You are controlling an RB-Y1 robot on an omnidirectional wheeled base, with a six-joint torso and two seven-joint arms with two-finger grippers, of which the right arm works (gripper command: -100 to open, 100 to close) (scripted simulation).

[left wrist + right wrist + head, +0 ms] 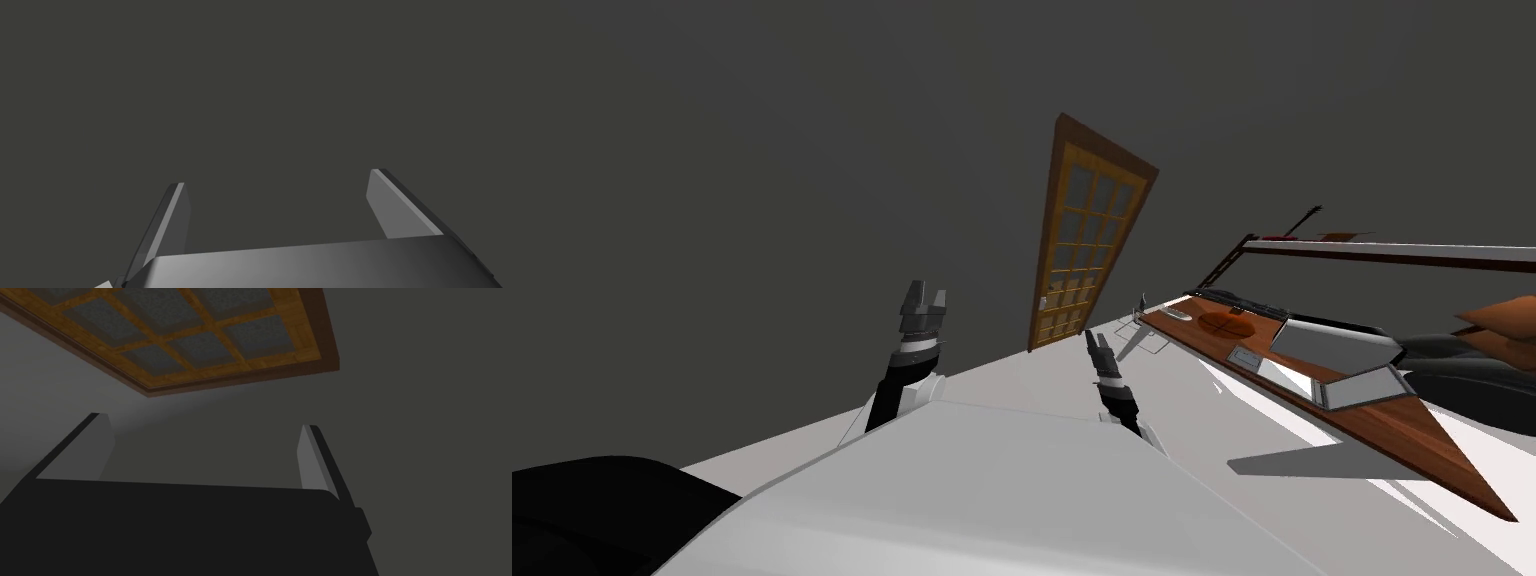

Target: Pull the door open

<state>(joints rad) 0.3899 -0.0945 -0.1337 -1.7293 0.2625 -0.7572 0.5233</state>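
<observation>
Both grippers spread and empty, with the door ahead and untouched.

Door (1090,240) — wooden frame, grid of greyish panes — stands in the dark grey wall (762,150) past the white floor (1212,430) and looks shut; a small pale handle (1045,301) sits on its edge toward my left. The right gripper (1096,343) hangs in front of the door, apart from it, fingers wide with nothing between them; its wrist view has a corner of the door beyond the fingertips. The left gripper (926,296) faces bare wall, well to the left of the door, fingers likewise wide apart. A long wood-topped desk (1412,435) runs along my right.
</observation>
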